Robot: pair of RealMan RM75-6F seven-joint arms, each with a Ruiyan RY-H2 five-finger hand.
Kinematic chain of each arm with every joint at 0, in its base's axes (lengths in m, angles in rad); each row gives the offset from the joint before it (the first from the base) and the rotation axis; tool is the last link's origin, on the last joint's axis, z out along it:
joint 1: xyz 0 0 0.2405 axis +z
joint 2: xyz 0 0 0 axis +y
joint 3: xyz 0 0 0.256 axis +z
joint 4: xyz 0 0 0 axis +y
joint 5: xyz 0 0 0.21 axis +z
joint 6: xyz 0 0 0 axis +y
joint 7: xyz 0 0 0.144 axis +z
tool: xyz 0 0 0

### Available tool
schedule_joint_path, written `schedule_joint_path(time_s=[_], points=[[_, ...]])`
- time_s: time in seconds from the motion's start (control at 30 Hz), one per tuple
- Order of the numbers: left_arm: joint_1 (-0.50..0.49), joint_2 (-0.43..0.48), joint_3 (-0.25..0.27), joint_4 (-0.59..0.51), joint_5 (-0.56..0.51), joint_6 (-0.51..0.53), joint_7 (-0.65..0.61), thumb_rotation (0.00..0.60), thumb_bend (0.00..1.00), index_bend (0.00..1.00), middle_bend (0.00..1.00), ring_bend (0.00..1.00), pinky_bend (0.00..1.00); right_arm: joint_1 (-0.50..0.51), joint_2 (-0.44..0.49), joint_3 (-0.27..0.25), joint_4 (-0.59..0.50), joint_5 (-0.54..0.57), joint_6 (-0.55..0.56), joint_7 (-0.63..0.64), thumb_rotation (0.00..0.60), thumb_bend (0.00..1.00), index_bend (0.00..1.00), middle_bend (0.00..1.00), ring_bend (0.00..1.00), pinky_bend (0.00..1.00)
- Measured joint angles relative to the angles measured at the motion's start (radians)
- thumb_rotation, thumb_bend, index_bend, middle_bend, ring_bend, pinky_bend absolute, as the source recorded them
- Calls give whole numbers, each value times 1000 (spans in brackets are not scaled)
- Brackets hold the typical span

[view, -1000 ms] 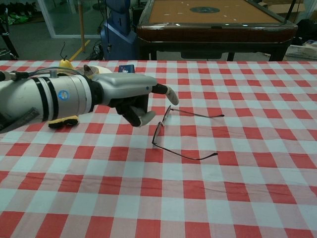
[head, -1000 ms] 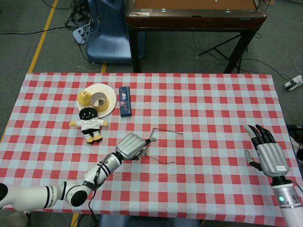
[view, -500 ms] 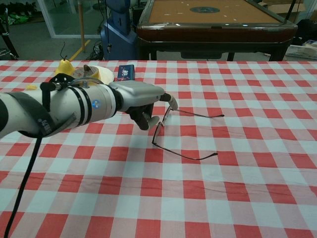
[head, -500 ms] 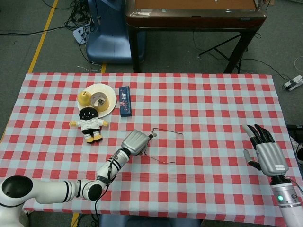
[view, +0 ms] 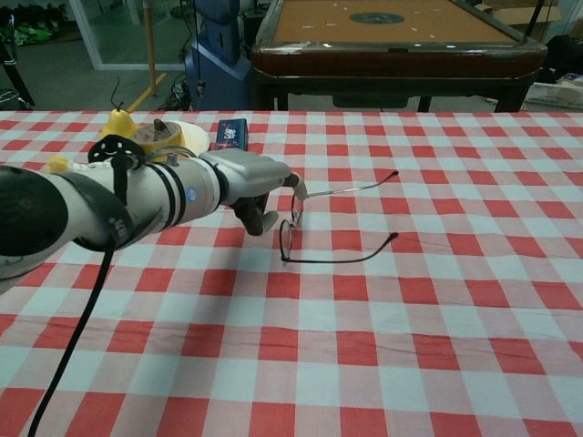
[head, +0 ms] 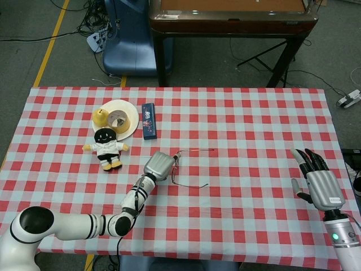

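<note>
On a table draped in a red-and-white checked cloth [head: 248, 130], a cream plate [head: 128, 111] at the far left carries a yellow pear [head: 100, 117] and a roll of tape [head: 118, 120], with a small doll [head: 105, 145] in a white shirt lying just below the plate's front edge. Just right of the plate lies a dark blue box [head: 148, 120], its long side running away from the robot. Nearer the middle, the robot's left hand [head: 158, 166] tips up a pair of thin wire-framed glasses [head: 181, 167] at the frame's upper corner with a fingertip, the thumb clear of it, the remaining fingers curled in; the chest view shows the front of the frame tilted up on its edge, one temple arm lifted off the cloth and pointing right, the other lifted off the cloth too. The glasses sit a little left of the table's centre, well apart from the doll and the plate. At the far right, the right hand [head: 316, 179] is held level above the table's edge, holding nothing, its dark fingers [head: 307, 158] spread and pointing away from the robot. A brown wooden table [head: 231, 22] and a blue chair [head: 131, 42] stand behind.
</note>
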Motion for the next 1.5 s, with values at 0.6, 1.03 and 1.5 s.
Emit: schedule_joint_path(time_s=[0.6, 1.03, 1.5], points=[[38, 180, 67, -193, -111, 83, 46, 600, 627, 178, 982, 948, 955, 6, -5, 0, -9, -9, 0, -10, 600, 431, 0, 112, 0, 83], [171, 304, 23, -265, 116, 69, -298, 600, 627, 153, 985, 951, 956, 8, -8, -1, -12, -11, -3, -14, 600, 431, 0, 119, 0, 83], [109, 304, -101, -44, -74, -316, -581, 600, 634, 151, 993, 964, 959, 5, 0, 0, -18, 2, -4, -22, 600, 431, 0, 124, 0, 83]])
